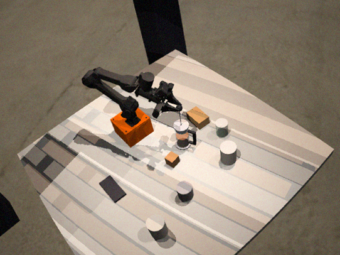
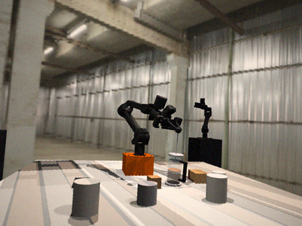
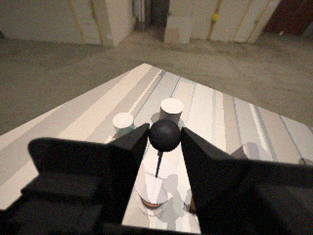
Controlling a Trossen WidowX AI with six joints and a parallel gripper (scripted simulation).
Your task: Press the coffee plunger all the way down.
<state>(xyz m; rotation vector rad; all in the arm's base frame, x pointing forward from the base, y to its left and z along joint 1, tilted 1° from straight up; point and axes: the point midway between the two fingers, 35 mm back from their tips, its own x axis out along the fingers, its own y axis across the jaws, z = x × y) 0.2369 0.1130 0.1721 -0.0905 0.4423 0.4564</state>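
A striped table [image 1: 254, 192] stands in a metal-walled hall. From the orange base [image 1: 132, 128] at left, the arm reaches right, its gripper [image 3: 165, 136] partly closed on the plunger knob [image 3: 164, 135] above the coffee press [image 1: 182, 135], mid-table. The rod looks raised, so pressing has barely begun; next comes a straight downward push. No writing is legible.

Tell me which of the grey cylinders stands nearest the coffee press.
The small pale-topped, greenish cylinder, just right of the coffee press beside the tan box. The other three cylinders stand farther toward the table's near edge.
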